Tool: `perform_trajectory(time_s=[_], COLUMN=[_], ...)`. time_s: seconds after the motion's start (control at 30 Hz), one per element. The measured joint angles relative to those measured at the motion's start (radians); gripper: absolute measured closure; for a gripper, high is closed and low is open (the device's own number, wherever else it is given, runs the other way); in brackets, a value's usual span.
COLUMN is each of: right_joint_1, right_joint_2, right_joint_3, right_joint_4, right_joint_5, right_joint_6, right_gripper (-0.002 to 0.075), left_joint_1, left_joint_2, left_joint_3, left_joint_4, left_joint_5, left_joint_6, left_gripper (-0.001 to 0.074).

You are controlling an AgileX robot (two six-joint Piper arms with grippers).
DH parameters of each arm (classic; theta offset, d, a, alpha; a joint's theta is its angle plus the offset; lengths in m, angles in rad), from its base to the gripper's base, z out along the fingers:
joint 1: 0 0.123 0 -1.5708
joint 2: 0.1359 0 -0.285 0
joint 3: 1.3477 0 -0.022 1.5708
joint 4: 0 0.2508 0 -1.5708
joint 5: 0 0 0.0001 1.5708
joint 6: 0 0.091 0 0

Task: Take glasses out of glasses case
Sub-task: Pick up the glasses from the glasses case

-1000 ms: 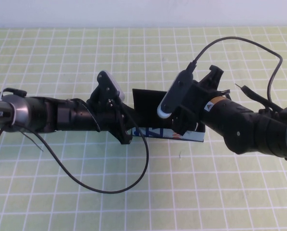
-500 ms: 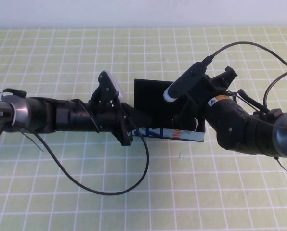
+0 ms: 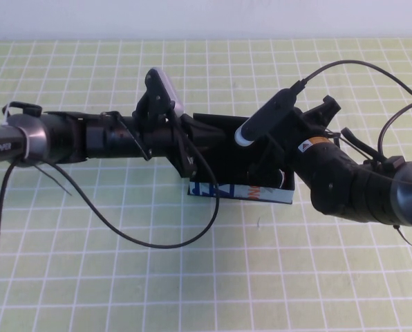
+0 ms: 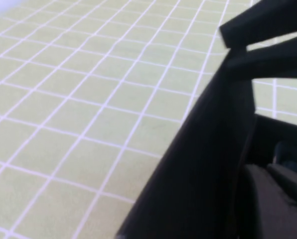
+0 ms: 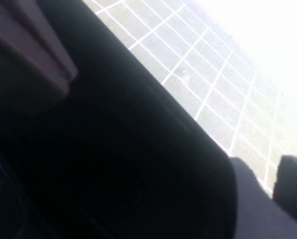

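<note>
- Covering the whole scene, the tabletop (image 3: 88, 277) is a green grid mat; the glasses case (image 3: 239, 191) is the landmark, lying mid-mat with its blue printed strip toward the robot.
- Left arm reaches in from the case's left; left hand (image 3: 186, 160) sits at the case's left end by the raised flap lid (image 3: 216, 128), probably to keep the lid back. Finger spread: cannot tell.
- Right arm comes from the case's right; right hand (image 3: 265, 173) is up at the raised lid's right end, probably to grasp. Finger spread and hold: cannot tell.
- Glasses: hidden, presumably inside the case.
</note>
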Motion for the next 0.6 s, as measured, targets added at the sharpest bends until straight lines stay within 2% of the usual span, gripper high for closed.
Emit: perform_trajectory(time_s=[0.37, 0.6], right_joint_1=[0.0, 0.0], right_joint_2=[-0.005, -0.089], right_joint_3=[0.0, 0.0], right_joint_4=[0.002, 0.02], right_joint_5=[0.011, 0.127], right_joint_6=[0.0, 0.0], right_gripper=[0.0601, 0.0601], left_joint_1=[0.0, 0.0], left_joint_2=[0.053, 0.053], left_joint_3=[-0.051, -0.052], left_joint_4=[0.004, 0.004], left_joint_5=[-0.051, -0.063], left_joint_6=[-0.043, -0.054], left_gripper=[0.0739, 0.0739])
